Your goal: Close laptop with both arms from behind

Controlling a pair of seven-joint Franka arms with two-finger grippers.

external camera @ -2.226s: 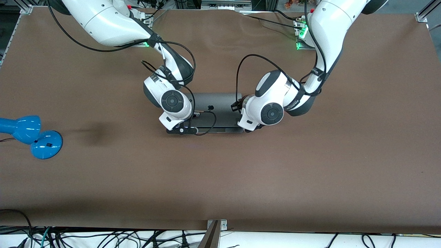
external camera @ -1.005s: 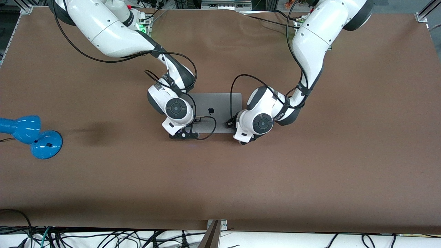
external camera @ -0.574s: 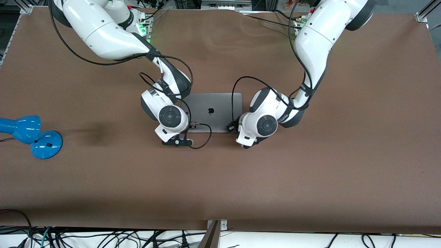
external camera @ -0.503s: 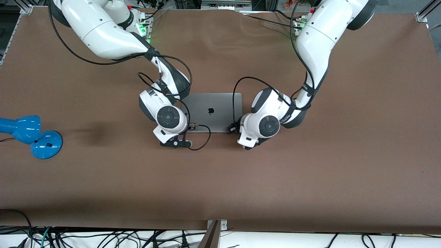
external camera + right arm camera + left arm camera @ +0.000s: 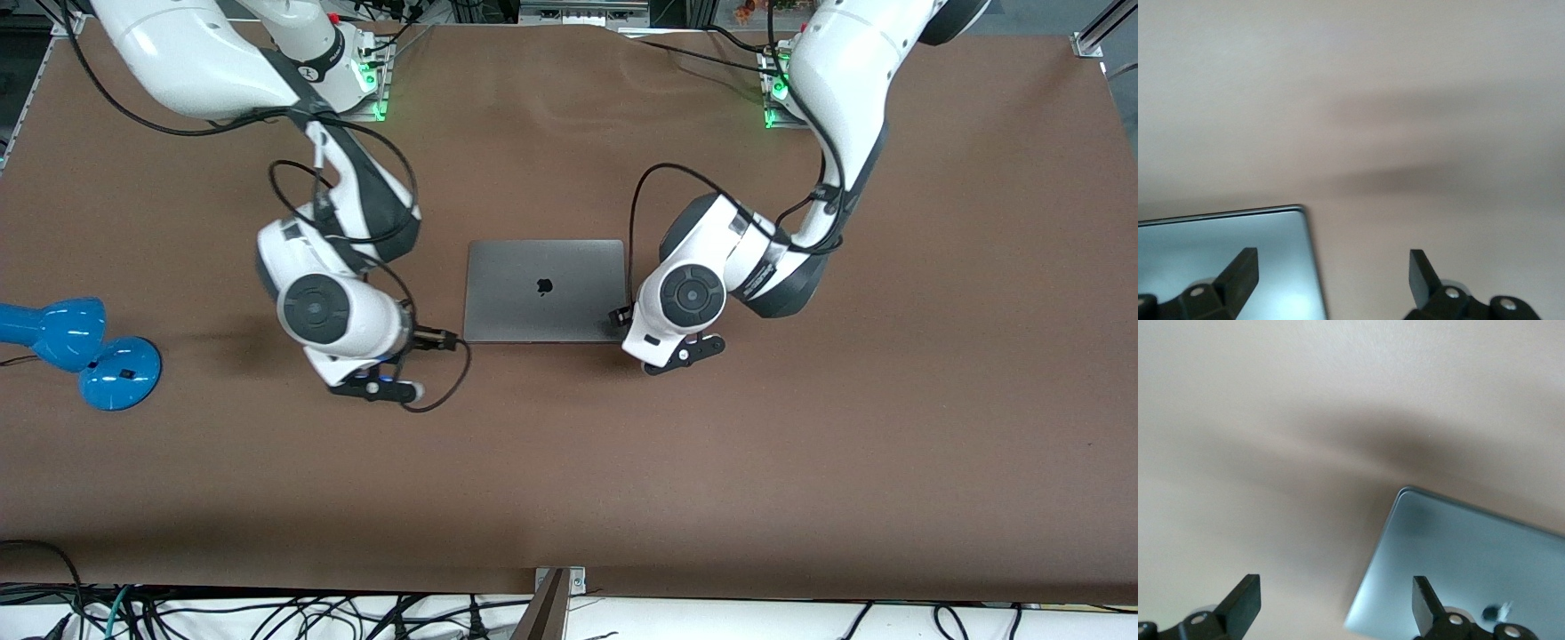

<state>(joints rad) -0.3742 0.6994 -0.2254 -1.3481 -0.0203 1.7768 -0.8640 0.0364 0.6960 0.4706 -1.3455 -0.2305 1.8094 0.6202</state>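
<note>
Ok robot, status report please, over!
Left gripper open, over laptop's corner. Right gripper open, over the other corner. Laptop shut flat. Blue lamp far off, nothing blocking.

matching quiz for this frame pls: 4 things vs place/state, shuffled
Things:
1. laptop
2. left gripper
3. right gripper
4. blue lamp

Places/states:
A. open, over the laptop corner toward the left arm's end
B. lid shut, flat mid-table
C. at the table edge, right arm's end
D. open, over the laptop corner toward the right arm's end

Pairs: 1-B, 2-A, 3-D, 4-C
</note>
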